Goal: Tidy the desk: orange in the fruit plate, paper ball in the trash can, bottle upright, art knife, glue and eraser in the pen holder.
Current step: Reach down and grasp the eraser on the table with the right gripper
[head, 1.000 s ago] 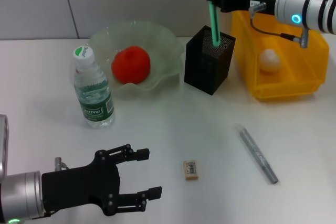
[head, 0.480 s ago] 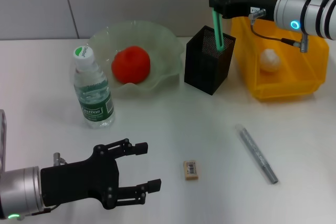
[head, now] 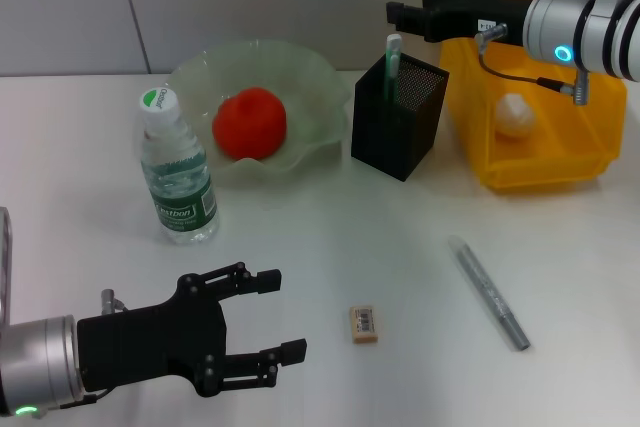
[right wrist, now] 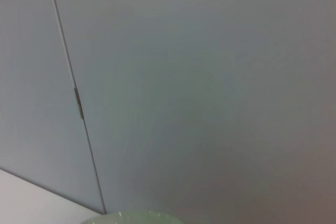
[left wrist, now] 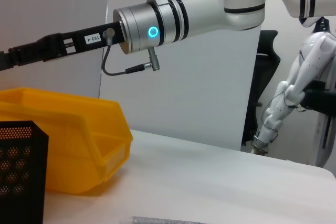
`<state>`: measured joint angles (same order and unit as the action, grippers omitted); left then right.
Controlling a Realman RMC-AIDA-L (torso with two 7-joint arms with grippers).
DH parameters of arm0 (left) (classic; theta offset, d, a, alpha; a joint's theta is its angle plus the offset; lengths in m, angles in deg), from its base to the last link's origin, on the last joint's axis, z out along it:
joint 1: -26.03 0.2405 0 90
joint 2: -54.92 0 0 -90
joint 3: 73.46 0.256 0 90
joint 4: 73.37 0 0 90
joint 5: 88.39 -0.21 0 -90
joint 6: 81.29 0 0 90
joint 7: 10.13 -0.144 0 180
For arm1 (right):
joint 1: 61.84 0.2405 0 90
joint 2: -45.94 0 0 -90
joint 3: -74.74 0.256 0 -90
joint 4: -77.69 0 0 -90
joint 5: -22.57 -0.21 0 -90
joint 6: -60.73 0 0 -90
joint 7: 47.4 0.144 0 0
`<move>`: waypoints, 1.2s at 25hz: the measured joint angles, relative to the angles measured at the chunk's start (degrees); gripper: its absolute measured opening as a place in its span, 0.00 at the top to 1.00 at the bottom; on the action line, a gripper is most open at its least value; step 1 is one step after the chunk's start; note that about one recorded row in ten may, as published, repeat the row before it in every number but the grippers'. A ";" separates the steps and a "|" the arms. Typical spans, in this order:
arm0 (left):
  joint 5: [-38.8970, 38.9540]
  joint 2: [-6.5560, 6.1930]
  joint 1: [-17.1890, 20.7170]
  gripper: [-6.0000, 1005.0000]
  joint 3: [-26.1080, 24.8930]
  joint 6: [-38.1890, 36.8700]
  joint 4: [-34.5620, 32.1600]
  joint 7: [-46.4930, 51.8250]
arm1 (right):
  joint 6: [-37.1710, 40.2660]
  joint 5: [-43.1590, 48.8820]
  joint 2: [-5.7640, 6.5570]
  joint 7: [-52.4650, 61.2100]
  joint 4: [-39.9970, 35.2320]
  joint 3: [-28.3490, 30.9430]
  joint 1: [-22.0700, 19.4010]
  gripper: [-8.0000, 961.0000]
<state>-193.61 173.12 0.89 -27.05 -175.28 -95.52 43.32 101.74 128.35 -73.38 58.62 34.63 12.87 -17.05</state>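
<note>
The orange [head: 250, 123] lies in the pale green fruit plate [head: 200, 65]. A water bottle [head: 178, 179] stands upright to its left. The green glue stick [head: 392, 55] stands inside the black mesh pen holder [head: 405, 132]. My right gripper [head: 398, 13] hovers open just above it, holding nothing. The paper ball [head: 515, 115] rests in the yellow trash can [head: 560, 172]. On the table lie the eraser [head: 364, 323] and the silver art knife [head: 490, 293]. My left gripper [head: 276, 315] is open at the front left, a little left of the eraser.
The left wrist view shows the right arm [left wrist: 157, 27] stretched over the yellow trash can [left wrist: 68, 129], with the pen holder [left wrist: 18, 174] at the edge. Only the wall, a corner of the table and the fruit plate rim [right wrist: 131, 216] appear in the right wrist view.
The right gripper let go of the green glue stick, which dropped down into the pen holder. The left gripper stayed almost still.
</note>
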 joint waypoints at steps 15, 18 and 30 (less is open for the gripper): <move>0.03 -0.09 0.00 0.18 0.00 -0.20 0.00 -0.01 | 33.67 -10.18 1.99 -1.29 -7.95 5.26 -5.49 0.29; 0.03 -0.09 0.00 0.18 0.00 -0.23 0.00 -0.01 | 39.31 -6.52 2.97 -1.93 -7.67 4.46 -4.76 0.29; -0.44 -2.13 0.19 0.18 0.30 -2.03 -0.11 2.72 | 47.89 19.19 2.22 -0.86 -3.49 0.99 2.96 0.29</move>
<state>-194.06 171.00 1.08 -26.75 -177.30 -95.62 46.03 149.64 147.54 -71.16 57.76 31.14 13.86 -14.09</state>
